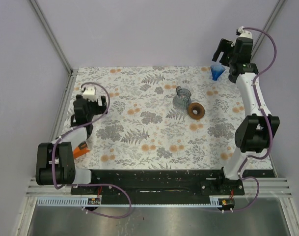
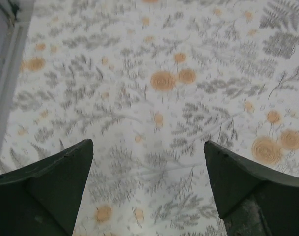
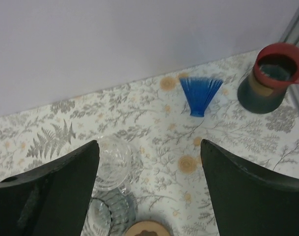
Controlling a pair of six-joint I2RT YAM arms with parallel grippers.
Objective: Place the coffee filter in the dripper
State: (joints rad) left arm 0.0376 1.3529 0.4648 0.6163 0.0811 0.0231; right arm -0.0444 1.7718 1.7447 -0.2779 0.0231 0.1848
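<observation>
The left claw [image 2: 148, 147] is wide over flowery cloth [image 2: 115, 59]. The right claw [image 3: 149, 145] is wide too, holding nothing. From its wrist, the glass dripper [image 3: 112, 162] sits at 7 o'clock and the blue filter [image 3: 201, 94] lies farther off at 1 o'clock. Only this view shows the red-rimmed cup [image 3: 272, 76].

one blue filter [image 3: 201, 96], one clear dripper [image 3: 111, 162], one grey glass [image 3: 112, 212], one wooden ring [image 1: 196, 110], one jug [image 3: 267, 81].
</observation>
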